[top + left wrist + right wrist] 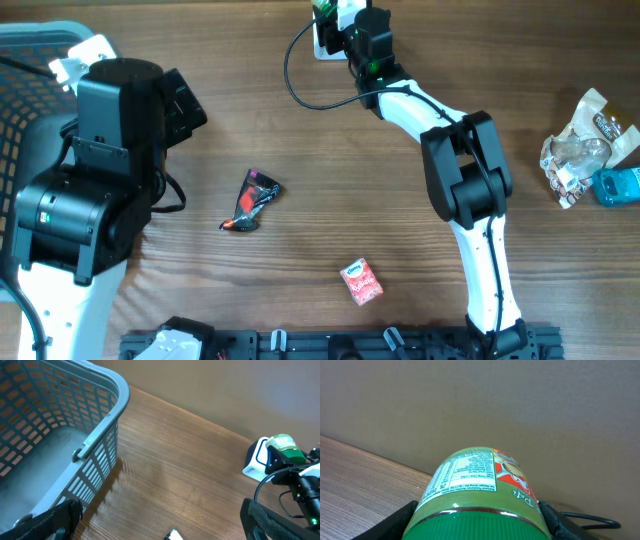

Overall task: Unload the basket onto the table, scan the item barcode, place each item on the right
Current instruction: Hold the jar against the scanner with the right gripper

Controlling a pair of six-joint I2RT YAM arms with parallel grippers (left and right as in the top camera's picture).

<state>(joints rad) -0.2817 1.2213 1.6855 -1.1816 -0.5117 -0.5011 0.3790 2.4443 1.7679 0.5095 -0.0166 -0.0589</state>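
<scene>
A wooden tabletop (pixel 330 190) seen from above, with two robot arms. The right arm reached to 12 o'clock, where the right claw (pixel 345 30) was clamped around a green-lidded jar (pixel 475 480), its nutrition label facing the wrist camera. The jar hung just beside a white stand (pixel 257 460), probably the scanner, though the view was too poor to be sure. By this reading the pickup was done and the item was being presented; no picture showed whether the barcode had registered, and setting the jar down remained.

At 10 o'clock sat a blue basket (pixel 40 30) with mesh walls; the part of its floor in view was bare, and the left arm hid the rest. The left claw (pixel 160 520) hovered beside the basket, spread wide and holding nothing.

Loose items lay well apart: crumpled wrappers (pixel 575 150) and a blue packet (pixel 618 186) at 3 o'clock, a black and red packet (pixel 252 200) near centre, and a red carton (pixel 361 281) at 6 o'clock.
</scene>
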